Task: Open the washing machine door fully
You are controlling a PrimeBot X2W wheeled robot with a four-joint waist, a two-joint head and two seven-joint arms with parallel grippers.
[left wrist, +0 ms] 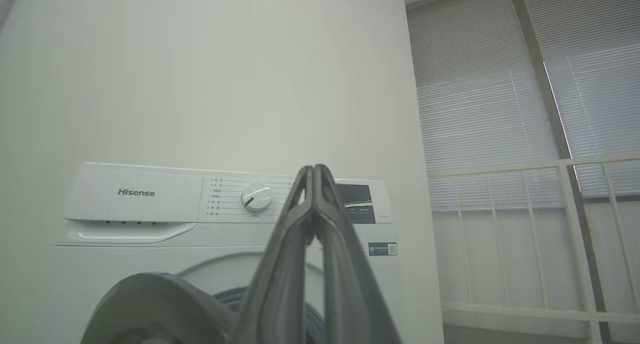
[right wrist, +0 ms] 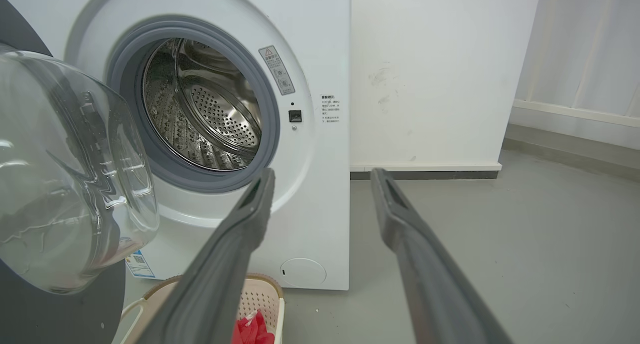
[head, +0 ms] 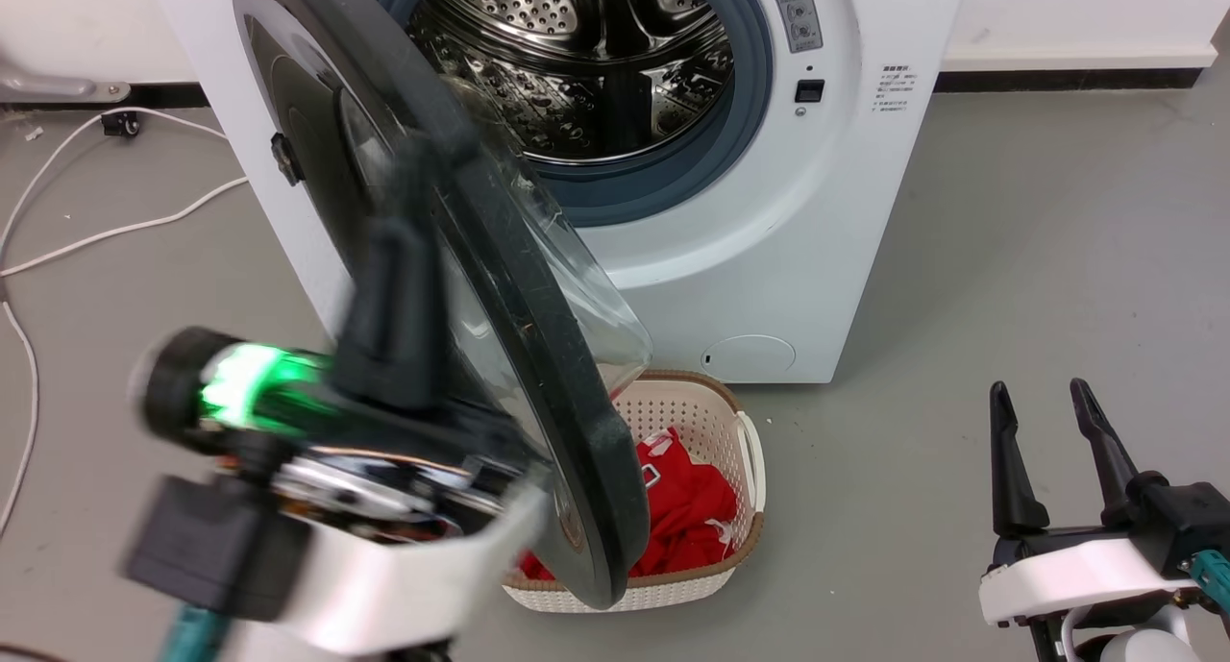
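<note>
The left pincer (left wrist: 314,170) is showing fingers pressed together, pinching nothing. In the head view it is sitting blurred at eight o'clock, beside the outer face of the washing machine door (head: 500,258); whether it is touching, I cannot tell. The door is hanging partly open, edge-on from eleven to six o'clock, off the white washing machine (head: 730,249). With its glossy black rim and bulging glass bowl (right wrist: 65,174), it is likely heavy, stiff and slippery, so pushing the free rim is looking safest. At four o'clock the right pincer (head: 1040,393) is resting spread and empty.
</note>
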